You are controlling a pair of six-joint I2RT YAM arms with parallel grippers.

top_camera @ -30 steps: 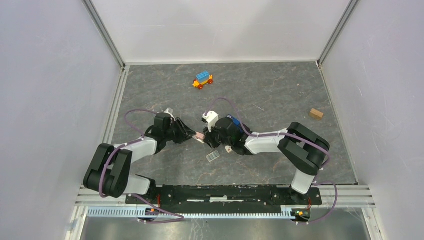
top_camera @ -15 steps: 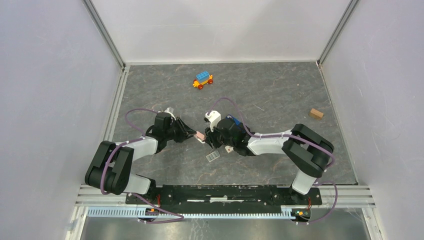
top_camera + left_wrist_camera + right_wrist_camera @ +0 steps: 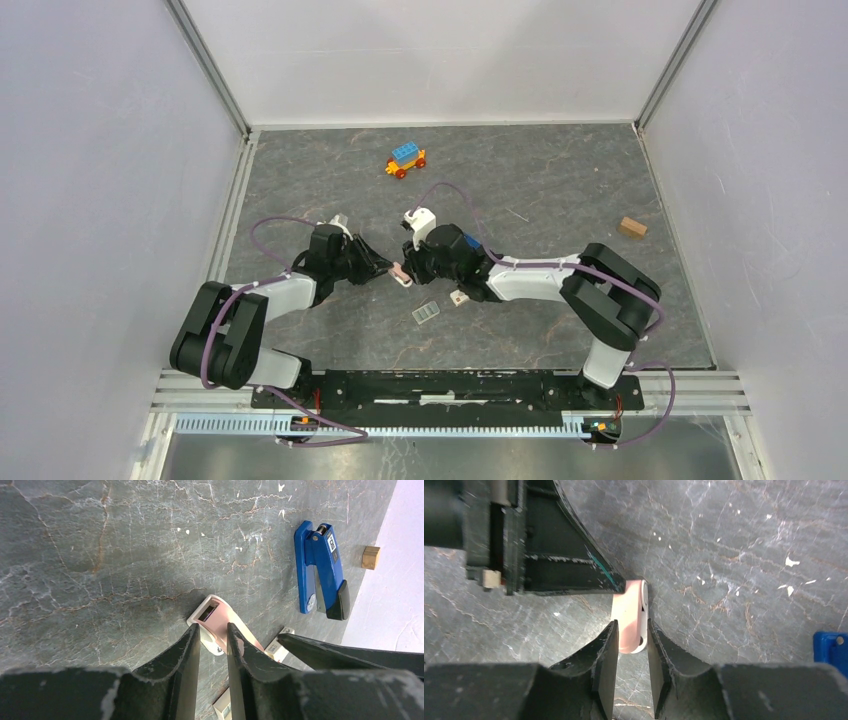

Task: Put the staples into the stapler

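The dark-blue stapler (image 3: 320, 570) lies flat on the marble floor, apart from both grippers; its corner shows at the edge of the right wrist view (image 3: 830, 647). A small pink and white piece (image 3: 399, 272) with a slot at one end hangs between the two grippers. My left gripper (image 3: 214, 627) pinches its slotted end (image 3: 215, 615). From the opposite side my right gripper (image 3: 632, 625) has its fingertips just off the rounded end (image 3: 630, 630). I cannot make out the staples themselves.
A clear little box (image 3: 426, 313) and a small labelled white box (image 3: 460, 297) lie just in front of the grippers. A toy car (image 3: 405, 159) stands at the back. A brown block (image 3: 631, 227) sits at the right, near the wall.
The left jaws have narrowed onto the pink piece. The right wrist has shifted a little up and away, and the pink piece did not go with it.
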